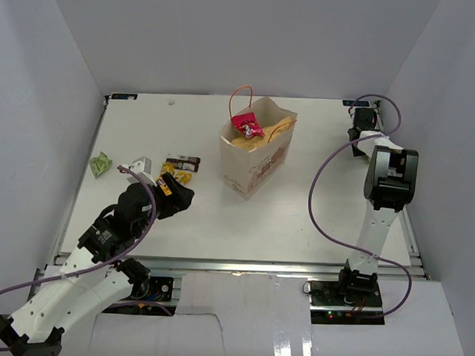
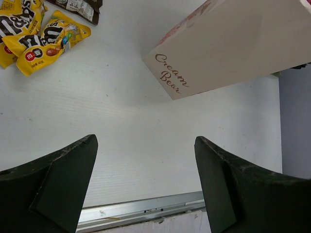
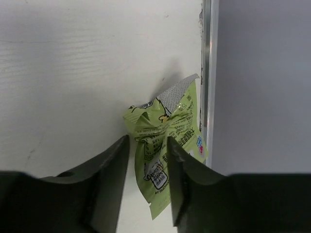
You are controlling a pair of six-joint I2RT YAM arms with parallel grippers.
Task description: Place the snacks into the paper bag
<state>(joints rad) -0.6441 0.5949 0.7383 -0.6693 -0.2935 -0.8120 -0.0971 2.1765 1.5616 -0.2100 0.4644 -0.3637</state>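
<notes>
Nearest to us, the left jaws stand wide apart over the bare white surface with nothing between them and nothing touching them. Just beyond them lie the yellow candy packets, overlapping one another, and we read "m&m's" in dark brown on the yellow of each. Touching their far side is the dark brown-purple bar; its white label print is too small for us to read. Well to the left, close to the surface's edge, sits a crumpled green wrapper.

Farther in, near the middle of the surface, the paper bag stands upright. On its cream side we read "Cream Bear" in brown script. Its thin orange cord handles loop above the open top. The small red-pink wrapper pokes out of the mouth, resting on the tan crinkly bag inside.

Farthest away, in the far right corner, the right jaws are drawn in to a narrow gap about a light-green packet that lies against the metal rail at the surface's edge. The packet fills the gap and spreads past the right-hand finger. We cannot tell whether the jaws actually pinch it. Its label print is too fine to read.
</notes>
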